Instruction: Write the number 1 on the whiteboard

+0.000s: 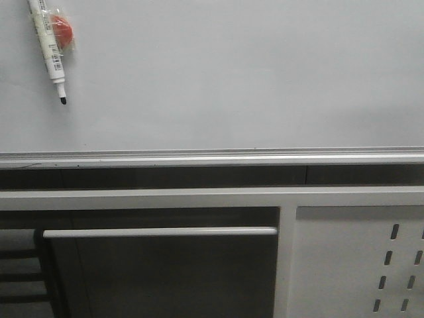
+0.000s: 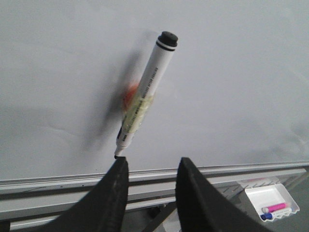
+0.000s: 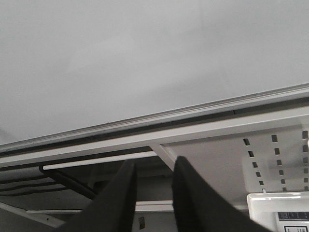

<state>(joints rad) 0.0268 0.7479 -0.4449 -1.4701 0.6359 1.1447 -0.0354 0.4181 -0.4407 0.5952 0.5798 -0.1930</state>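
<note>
A white-barrelled marker with a black tip (image 1: 49, 48) hung tilted on the pale grey glossy whiteboard (image 1: 238, 73), against a red round magnet (image 1: 61, 32). A silver metal rail (image 1: 212, 158) ran below, above a white perforated metal panel (image 1: 358, 258).

Looks like an office or lab workspace. Big glossy whiteboard (image 1: 232, 73) with silver rail (image 1: 212, 158), marker (image 1: 50, 46) stuck on by a red magnet (image 1: 63, 32). White perforated metal panel (image 1: 358, 265) below right, small marker tray (image 2: 271, 202).
</note>
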